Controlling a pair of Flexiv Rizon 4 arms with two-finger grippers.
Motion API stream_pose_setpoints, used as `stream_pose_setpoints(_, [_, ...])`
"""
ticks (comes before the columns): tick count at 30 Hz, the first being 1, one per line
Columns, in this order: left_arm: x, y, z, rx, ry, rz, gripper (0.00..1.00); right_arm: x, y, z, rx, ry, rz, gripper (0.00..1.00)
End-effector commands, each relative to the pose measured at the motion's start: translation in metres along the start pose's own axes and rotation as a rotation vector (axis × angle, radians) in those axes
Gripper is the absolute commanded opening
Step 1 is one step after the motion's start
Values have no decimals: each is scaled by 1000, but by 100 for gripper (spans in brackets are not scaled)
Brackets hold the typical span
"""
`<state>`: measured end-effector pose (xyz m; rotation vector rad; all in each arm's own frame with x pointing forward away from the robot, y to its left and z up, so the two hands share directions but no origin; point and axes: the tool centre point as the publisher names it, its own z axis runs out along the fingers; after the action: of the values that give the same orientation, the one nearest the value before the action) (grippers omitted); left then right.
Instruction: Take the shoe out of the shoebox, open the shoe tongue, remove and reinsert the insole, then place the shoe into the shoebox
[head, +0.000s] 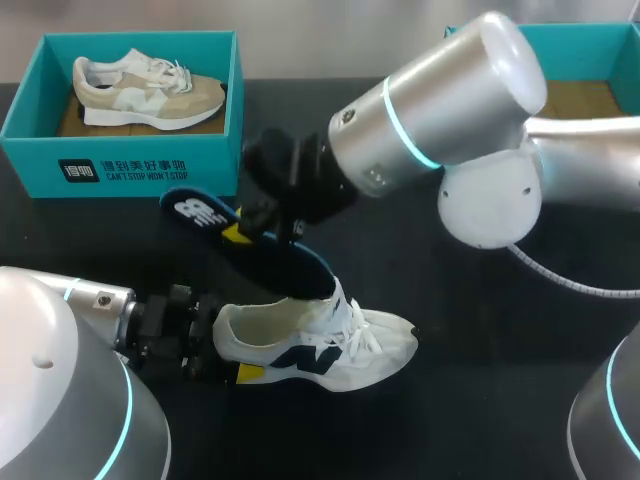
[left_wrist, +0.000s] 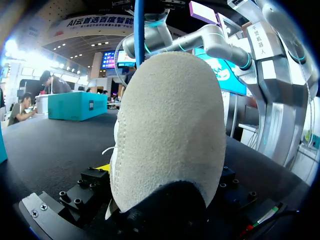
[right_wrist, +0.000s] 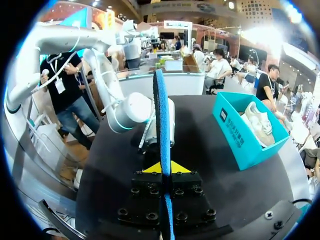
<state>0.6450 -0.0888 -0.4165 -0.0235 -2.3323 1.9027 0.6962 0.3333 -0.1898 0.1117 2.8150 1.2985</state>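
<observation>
A white shoe (head: 330, 350) with a navy logo lies on its sole on the black table, toe to the right. My left gripper (head: 232, 347) is shut on its heel, one finger on each side. In the left wrist view that heel (left_wrist: 170, 130) fills the space between the fingers of the left gripper (left_wrist: 165, 175). My right gripper (head: 240, 232) is shut on a dark blue insole (head: 200, 212), whose front end slants down above the shoe's opening. Seen from the right wrist, the insole (right_wrist: 161, 115) stands edge-on between the yellow tips of the right gripper (right_wrist: 163, 168).
A teal shoebox (head: 120, 165) at the back left holds a beige shoe (head: 145, 92); the right wrist view shows the same shoebox (right_wrist: 240, 137) to the side. A second teal box (head: 600, 60) sits at the back right, behind my right arm.
</observation>
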Motion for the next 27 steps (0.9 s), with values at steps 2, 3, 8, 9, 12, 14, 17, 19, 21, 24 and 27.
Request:
stream_pose_setpoints(2, [-1,2,0,0,1,0,0,-5,18,-47,-43,-26,-22,0])
stream_pose_setpoints(3, [-1,2,0,0,1,0,0,-6,22,-55,-61,-38,-45,0])
stream_pose_setpoints(8, [-1,2,0,0,1,0,0,-5,31,-72,-95,-57,-86,0])
stream_pose_setpoints(9, [-1,2,0,0,1,0,0,-5,31,-72,-95,-57,-86,0])
stream_pose_setpoints(12, [-1,2,0,0,1,0,0,-5,31,-72,-95,-57,-86,0])
stream_pose_setpoints(14, [-1,2,0,0,1,0,0,-5,31,-72,-95,-57,-86,0])
stream_pose_setpoints(17, [-1,2,0,0,1,0,0,-5,31,-72,-95,-57,-86,0])
stream_pose_setpoints(19, [-1,2,0,0,1,0,0,-5,31,-72,-95,-57,-86,0])
stream_pose_setpoints(21, [-1,2,0,0,1,0,0,-5,31,-72,-95,-57,-86,0])
stream_pose_setpoints(24, [-1,2,0,0,1,0,0,-5,31,-72,-95,-57,-86,0])
stream_pose_setpoints(27, [-1,2,0,0,1,0,0,-5,31,-72,-95,-57,-86,0])
